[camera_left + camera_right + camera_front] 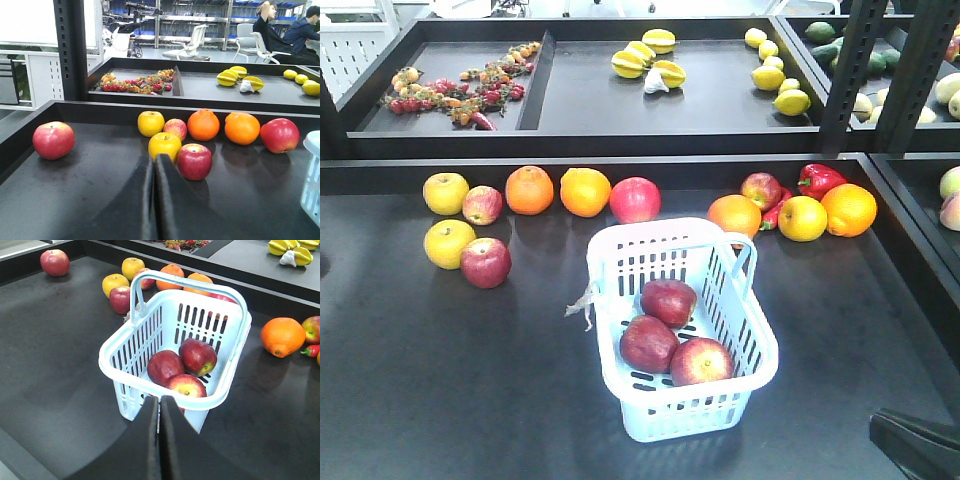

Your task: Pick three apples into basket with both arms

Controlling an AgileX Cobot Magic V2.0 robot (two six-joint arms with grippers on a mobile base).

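Looking at the front view first, you have the basket (682,330) just right of centre in the lower half, with the three apples (668,335) lying together on its slotted floor, touching one another. Loose fruit sits in a row across the middle band; only a dark piece of an arm shows at the lower right corner, so this view cannot tell you how either claw stands.

From the left wrist view, the left gripper (155,165) fills the bottom centre, its fingers pressed together on nothing. A red apple (194,161) and a yellow apple (164,145) lie just beyond its tip; the basket's edge shows at the far right.

From the right wrist view, the right gripper (159,402) is likewise pinched closed and empty at bottom centre, just short of the basket's near rim.

By my reading the loading is done. Your next move calls only for keeping both arms clear of the basket.
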